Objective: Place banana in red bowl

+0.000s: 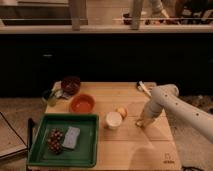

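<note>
Gripper (141, 121) right of cup (113, 120) — hold unclear; arm (190, 107) cut off right.

One red bowl (82, 103), one dark bowl (70, 84), one cup (113, 120), one tray (86, 143), one hand (141, 121) right of cup.

Dim room, dark cabinet front (110, 60), wooden table (131, 152), speckled floor (22, 107)

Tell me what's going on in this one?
A white robot arm reaches in from the right, its gripper lowered to the wooden table, right of the white cup. It is at a small yellowish thing that looks like the banana; whether it is gripped is not clear. The red bowl sits empty further left, past the cup and a round orange fruit. The banana is not yet in it.
</note>
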Controlling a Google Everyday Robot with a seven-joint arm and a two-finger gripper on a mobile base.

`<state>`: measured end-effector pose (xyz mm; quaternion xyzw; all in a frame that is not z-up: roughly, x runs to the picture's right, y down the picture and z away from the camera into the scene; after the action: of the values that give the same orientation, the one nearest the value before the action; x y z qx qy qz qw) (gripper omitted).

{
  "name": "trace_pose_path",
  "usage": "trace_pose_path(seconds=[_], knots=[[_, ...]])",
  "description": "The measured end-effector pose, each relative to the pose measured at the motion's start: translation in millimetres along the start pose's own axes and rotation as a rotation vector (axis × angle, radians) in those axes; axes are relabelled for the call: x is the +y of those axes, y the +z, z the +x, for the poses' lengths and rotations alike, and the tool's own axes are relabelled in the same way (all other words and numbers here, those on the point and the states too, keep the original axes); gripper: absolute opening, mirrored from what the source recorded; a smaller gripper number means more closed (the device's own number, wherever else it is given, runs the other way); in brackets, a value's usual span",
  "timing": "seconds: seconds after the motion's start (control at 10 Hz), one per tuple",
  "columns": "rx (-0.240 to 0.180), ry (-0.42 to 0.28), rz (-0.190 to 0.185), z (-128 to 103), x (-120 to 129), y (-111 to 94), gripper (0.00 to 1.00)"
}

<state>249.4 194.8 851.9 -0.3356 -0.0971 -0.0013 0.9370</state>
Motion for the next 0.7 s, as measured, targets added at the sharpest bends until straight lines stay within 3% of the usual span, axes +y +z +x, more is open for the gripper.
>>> trace_pose_path(seconds=[0.1, 0.3, 0.7], knots=[[-0.002, 0.0, 0.002, 1.4, -0.1, -0.8, 0.16], [-0.003, 0.001, 0.005, 3.7, 0.2, -1.8, 0.02], [0.003, 0.007, 0.024, 8.5, -7.7, -11.3, 0.0]])
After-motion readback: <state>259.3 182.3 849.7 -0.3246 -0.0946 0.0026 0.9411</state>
